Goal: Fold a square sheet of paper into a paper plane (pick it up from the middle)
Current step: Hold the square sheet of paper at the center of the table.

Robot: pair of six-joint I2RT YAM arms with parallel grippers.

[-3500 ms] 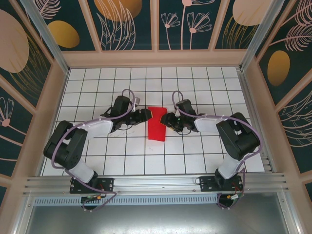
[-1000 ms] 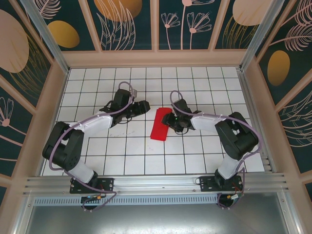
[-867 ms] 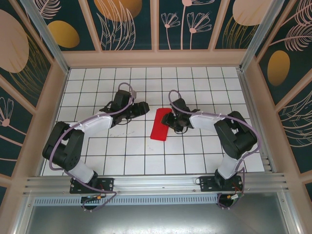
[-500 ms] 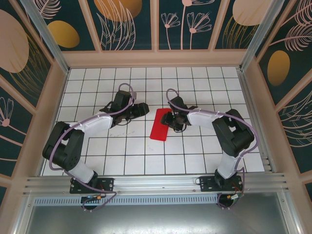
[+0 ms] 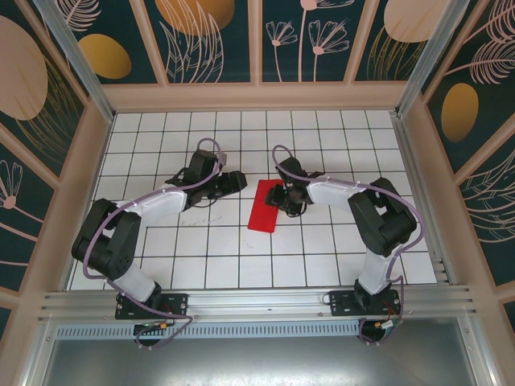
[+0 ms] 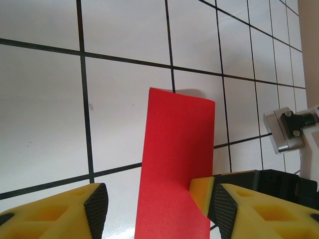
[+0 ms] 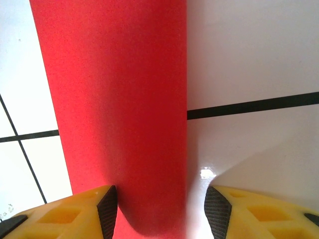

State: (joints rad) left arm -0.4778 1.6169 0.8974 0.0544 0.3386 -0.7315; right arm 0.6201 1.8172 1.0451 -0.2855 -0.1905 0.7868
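Just left of the square sheet of paper [image 5: 264,207], the left gripper [image 5: 238,182] sits low with its jaws standing apart. The sheet's folded into a long red strip, lying a bit tilted on the white table [image 5: 161,241] with black grid lines. At its right edge is the right gripper [image 5: 283,195], jaws apart too, with the strip running between them. Behind it all there are teal walls [image 5: 213,40] with flower patterns.

White surface [image 5: 241,272] with a black grid of square tiles, looks kinda glossy up close. The walls [image 5: 209,40] around it are dark teal panels with gold blobs and pale leaf drawings, set in light wooden frames. A ribbed aluminium rail [image 5: 257,302] runs along the near edge.
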